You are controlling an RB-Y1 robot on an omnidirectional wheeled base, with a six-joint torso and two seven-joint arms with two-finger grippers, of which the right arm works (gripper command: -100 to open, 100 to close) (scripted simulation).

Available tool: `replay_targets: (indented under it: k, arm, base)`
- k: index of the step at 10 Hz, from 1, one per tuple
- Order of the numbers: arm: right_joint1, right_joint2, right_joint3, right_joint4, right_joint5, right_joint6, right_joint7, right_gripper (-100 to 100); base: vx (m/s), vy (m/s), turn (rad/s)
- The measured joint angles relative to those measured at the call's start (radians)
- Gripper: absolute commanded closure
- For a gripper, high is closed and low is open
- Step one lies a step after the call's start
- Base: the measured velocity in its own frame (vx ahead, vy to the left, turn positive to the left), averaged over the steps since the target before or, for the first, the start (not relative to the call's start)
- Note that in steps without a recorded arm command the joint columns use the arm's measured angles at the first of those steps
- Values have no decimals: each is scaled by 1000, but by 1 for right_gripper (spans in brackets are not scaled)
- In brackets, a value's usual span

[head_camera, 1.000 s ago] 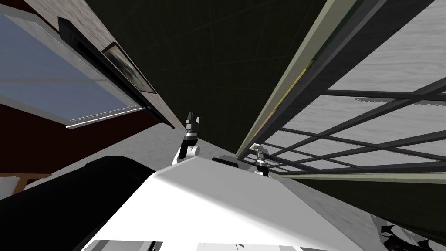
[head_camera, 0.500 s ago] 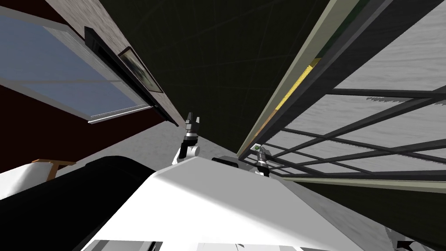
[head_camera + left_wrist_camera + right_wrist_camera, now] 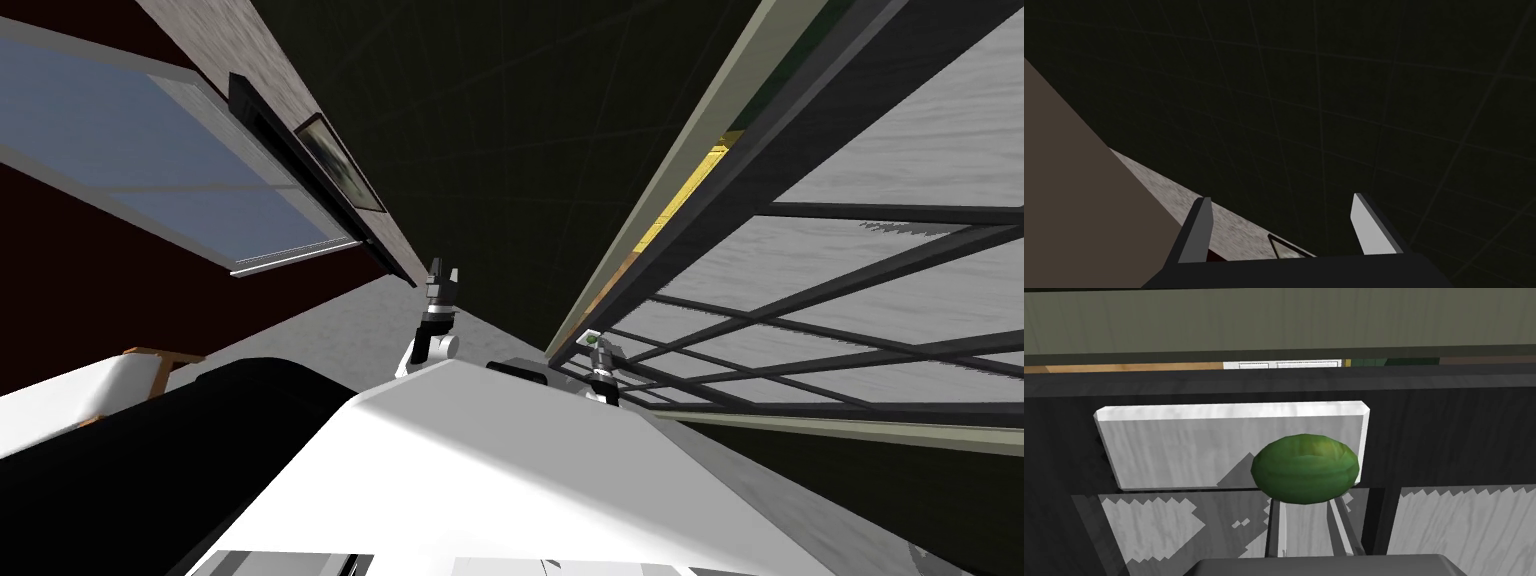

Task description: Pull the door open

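We have the right end effector [image 3: 1309,513] at the door [image 3: 1449,423], a dark, matte frame of straight bars that cross into a grid around pale grey panes [image 3: 880,290] with a streaked grain. On the door's rail sits a white plate [image 3: 1184,443], a flat rectangle with bevelled edges and a faint brushed streak. At the plate's end nearest the end effector bulges the green knob [image 3: 1305,468], a squat, faceted oval with a mottled, slightly glossy skin. Our two thin fingers [image 3: 1276,528] stand close together and run up under the knob, clamped on it, with their tips hidden behind its bulge.

The door stands a little off the olive door frame [image 3: 1274,323], which is flat and plain. Through the narrow gap between them show slivers of tan, white and dark green. In the head view the same gap shows as a yellow strip [image 3: 685,195] along the door's edge, with the right end effector low at the door's near corner.

The left end effector [image 3: 1280,198] is raised well apart from the door, its blades spread wide and holding nothing, before a dark plane [image 3: 520,130] with faint grid lines. To our left are a blue-grey window [image 3: 170,190] and a framed picture [image 3: 340,175] on a speckled grey wall. A rounded black shape [image 3: 150,450] lies below them.
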Motion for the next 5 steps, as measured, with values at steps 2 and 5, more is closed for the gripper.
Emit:
replay_targets:
  k: [2,5]
  arm:
    - [9,1,0,-22,-12,22,-44,100]
    - [-8,-3,-5,15,-34,6,-109,100]
  base:
    - [-45,-10,81]
    - [-53,-12,69]
